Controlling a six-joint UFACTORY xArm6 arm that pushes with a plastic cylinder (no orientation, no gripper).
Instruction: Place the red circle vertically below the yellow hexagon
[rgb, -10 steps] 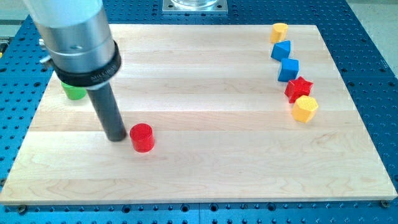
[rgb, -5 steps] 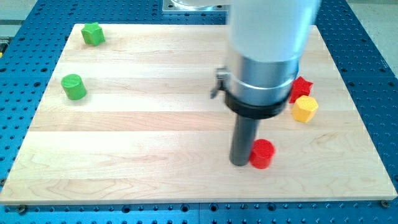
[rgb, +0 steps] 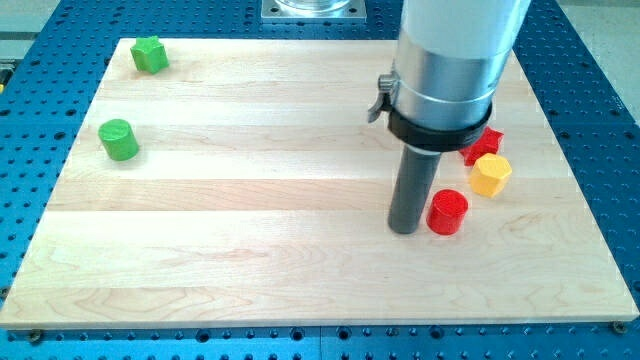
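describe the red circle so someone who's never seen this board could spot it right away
Find the big silver arm over the wooden board's right half and follow its dark rod down to my tip. The red circle sits right against it on the view's right. It is a plain round cylinder, unlike the yellow hexagon and red star above it.

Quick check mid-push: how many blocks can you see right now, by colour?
Green: 2, a cylinder and an angular block
Red: 2, the red circle and a red star, partly hidden
Yellow: 1, the yellow hexagon
Total: 5 visible
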